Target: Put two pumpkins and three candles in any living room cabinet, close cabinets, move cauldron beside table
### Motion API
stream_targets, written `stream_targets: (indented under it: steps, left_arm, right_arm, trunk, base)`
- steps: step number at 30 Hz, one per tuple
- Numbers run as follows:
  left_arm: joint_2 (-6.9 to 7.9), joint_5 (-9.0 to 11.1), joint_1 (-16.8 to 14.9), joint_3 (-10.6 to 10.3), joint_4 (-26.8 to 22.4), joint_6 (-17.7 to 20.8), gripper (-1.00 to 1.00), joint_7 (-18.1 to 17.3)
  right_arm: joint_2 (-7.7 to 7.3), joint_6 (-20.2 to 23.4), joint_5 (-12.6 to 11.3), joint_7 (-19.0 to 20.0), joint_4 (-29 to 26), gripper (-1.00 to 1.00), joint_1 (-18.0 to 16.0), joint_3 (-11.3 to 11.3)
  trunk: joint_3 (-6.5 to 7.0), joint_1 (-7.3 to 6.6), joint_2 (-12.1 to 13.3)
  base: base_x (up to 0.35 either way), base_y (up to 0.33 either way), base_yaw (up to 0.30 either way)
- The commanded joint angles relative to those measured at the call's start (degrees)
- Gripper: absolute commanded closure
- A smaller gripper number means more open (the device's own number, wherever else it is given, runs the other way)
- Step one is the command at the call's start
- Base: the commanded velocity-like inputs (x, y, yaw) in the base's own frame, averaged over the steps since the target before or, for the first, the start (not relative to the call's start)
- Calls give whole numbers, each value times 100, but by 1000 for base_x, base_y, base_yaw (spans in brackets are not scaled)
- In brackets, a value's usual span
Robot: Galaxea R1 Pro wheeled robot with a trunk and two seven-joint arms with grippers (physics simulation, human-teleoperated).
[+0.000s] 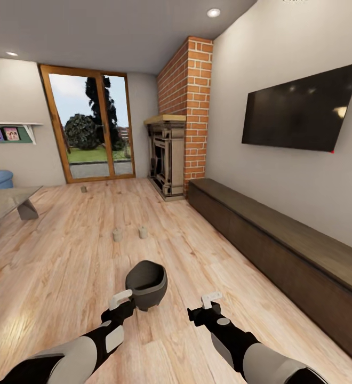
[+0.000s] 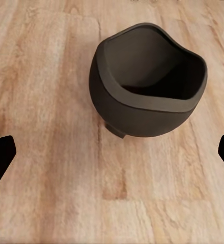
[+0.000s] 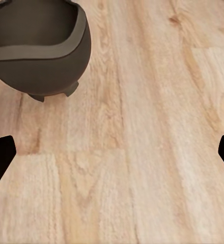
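Landmark: we place everything relative to the cauldron [image 1: 146, 284], a dark round pot standing upright on the wooden floor [image 1: 64, 266] just ahead of us.
Left gripper [image 1: 124, 300]: empty, just short of the cauldron's near side; in the left wrist view the dark fingertips [image 2: 1, 157] sit wide apart at the picture's edges with the cauldron [image 2: 147, 81] ahead between them, so we read it as spread open and holding nothing.
Right gripper [image 1: 212, 300]: empty, near the cauldron on its right-hand side; its fingertips [image 3: 0, 157] are likewise wide apart over bare floor.
Candles: we count three, all on the floor beyond the cauldron; a pair, candle one [image 1: 117, 234] and candle two [image 1: 142, 232], then a third [image 1: 84, 189] much farther off toward the glass door [image 1: 88, 125].
Pumpkins: we count none from here.
Cabinet [image 1: 282, 250]: one, along the wall well to the right of the cauldron; its fronts look shut.
Table [image 1: 8, 205]: one, well to the left of the cauldron and beyond it.
Done: nothing that we can confirm; no candle is stowed.
Left: we judge all of it remains, namely candles and pumpkins into the cabinet, fronts closed, cauldron carried beside the table.
Step in hand: likely taking hold of the cauldron.
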Motion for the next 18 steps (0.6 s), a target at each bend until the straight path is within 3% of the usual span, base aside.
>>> stream_targets:
  steps: [1, 18]
  left_arm:
    - [-1, -9, -7, 45, 19, -37, -100, 1]
    - [-2, -7, -4, 45, 19, -33, -100, 6]
  right_arm:
    - [0, -22, -52, -22, 6, -100, -7, 48]
    - [0, -22, -52, -29, 5, -100, -2, 46]
  trunk:
    - [12, -24, 39]
    - [317, -397, 721]
  base:
    - [0, 0, 4]
    - [0, 0, 0]
